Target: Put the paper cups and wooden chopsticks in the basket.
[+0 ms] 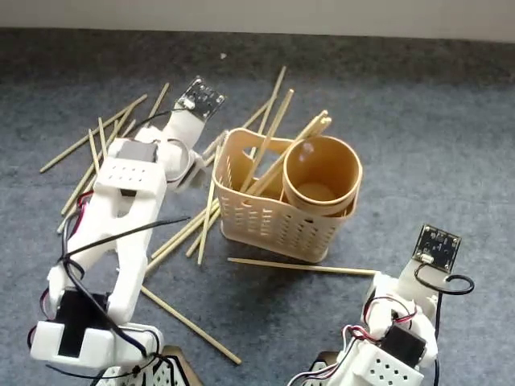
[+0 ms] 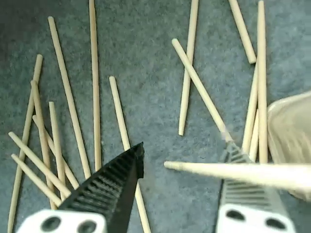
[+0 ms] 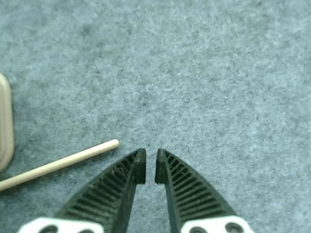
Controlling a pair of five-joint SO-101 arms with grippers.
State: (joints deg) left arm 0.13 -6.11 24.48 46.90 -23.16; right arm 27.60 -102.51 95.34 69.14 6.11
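A cream slotted basket [image 1: 273,217] stands mid-table with a tan paper cup [image 1: 322,173] and several wooden chopsticks [image 1: 269,145] in it. Loose chopsticks [image 1: 96,153] lie scattered on the grey carpet to its left. My left gripper [image 2: 184,145] hangs open over these chopsticks [image 2: 68,102], beside the basket's wall [image 2: 291,131]. One chopstick [image 2: 243,174] lies across its right finger [image 2: 238,184], not clamped. My right gripper [image 3: 150,165] is shut with nothing in it, low over the carpet. A single chopstick [image 3: 58,162] lies just beside it.
The single chopstick [image 1: 302,267] lies in front of the basket, between it and the right arm [image 1: 402,338]. Another chopstick [image 1: 189,324] lies by the left arm's base [image 1: 88,330]. Bare carpet stretches to the right of the basket. The basket's corner [image 3: 4,121] edges the right wrist view.
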